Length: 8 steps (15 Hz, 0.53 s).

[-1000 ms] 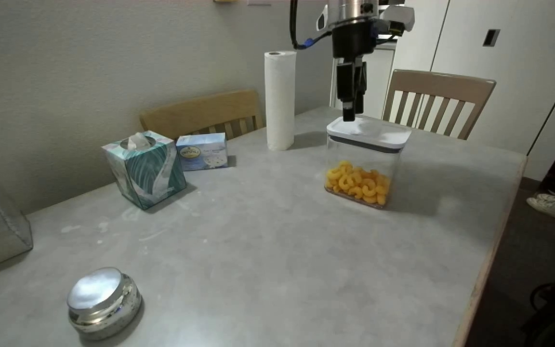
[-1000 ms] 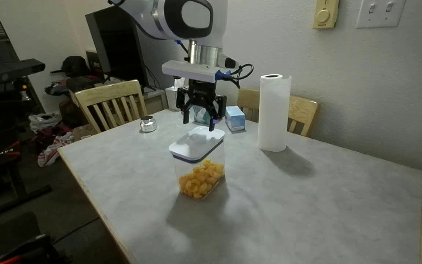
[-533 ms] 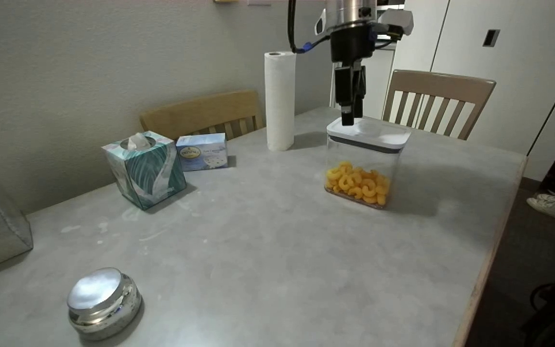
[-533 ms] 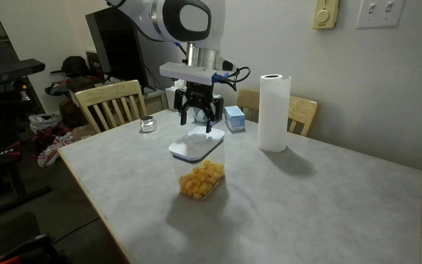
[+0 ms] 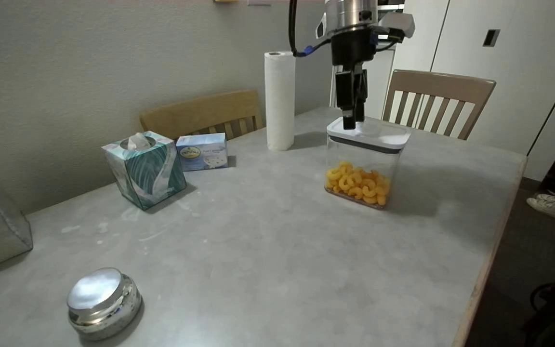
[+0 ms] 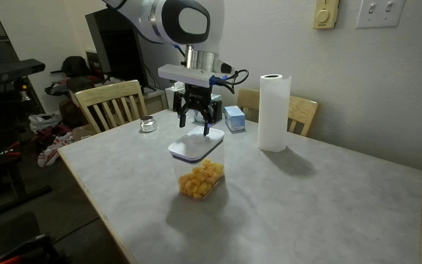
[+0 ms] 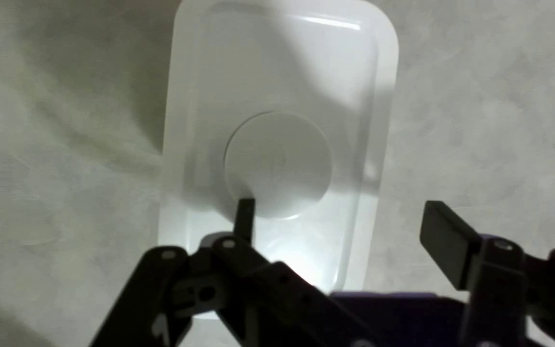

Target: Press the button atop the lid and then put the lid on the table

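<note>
Two fingers [image 7: 451, 243] stand wide apart, empty. Button [image 7: 277, 164] centred on lid [image 6: 192, 148], seated on container [image 5: 364, 156]. Wrist view: one fingertip [image 7: 244, 217] appears over button's seven-o'clock edge; off-centre descent could tilt or miss it.

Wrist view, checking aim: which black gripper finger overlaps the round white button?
The image-left black finger: its tip overlaps the button; the other finger shows against grey tabletop.

Lid [image 5: 376, 134]: white rounded rectangle, level above mottled grey table [image 5: 268, 241], 2 o'clock in an exterior view; round white button [image 7: 280, 161] mid-lid.
</note>
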Available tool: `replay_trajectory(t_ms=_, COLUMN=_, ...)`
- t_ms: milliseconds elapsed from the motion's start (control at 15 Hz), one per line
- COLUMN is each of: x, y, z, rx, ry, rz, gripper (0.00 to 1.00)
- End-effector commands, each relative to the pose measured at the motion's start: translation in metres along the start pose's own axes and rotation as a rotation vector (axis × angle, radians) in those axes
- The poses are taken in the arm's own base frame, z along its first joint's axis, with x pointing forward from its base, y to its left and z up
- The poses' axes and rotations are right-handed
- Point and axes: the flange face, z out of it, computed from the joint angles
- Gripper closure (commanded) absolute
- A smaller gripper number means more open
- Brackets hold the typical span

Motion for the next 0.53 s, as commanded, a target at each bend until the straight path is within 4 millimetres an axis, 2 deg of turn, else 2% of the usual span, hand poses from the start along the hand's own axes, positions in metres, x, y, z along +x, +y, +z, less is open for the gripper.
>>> replay_trajectory(t_ms=0, x=-0.008, y=-0.004, z=0.003, rx=0.016, ry=-0.008, rz=0.016, gripper=0.11)
replay_trajectory(t_ms=67, x=-0.009, y=-0.004, z=0.003, rx=0.015, ry=-0.01, rz=0.018, gripper=0.08)
replay_trajectory(t_ms=467, x=-0.019, y=0.0, z=0.009, rx=0.022, ry=-0.033, rz=0.031, gripper=0.03)
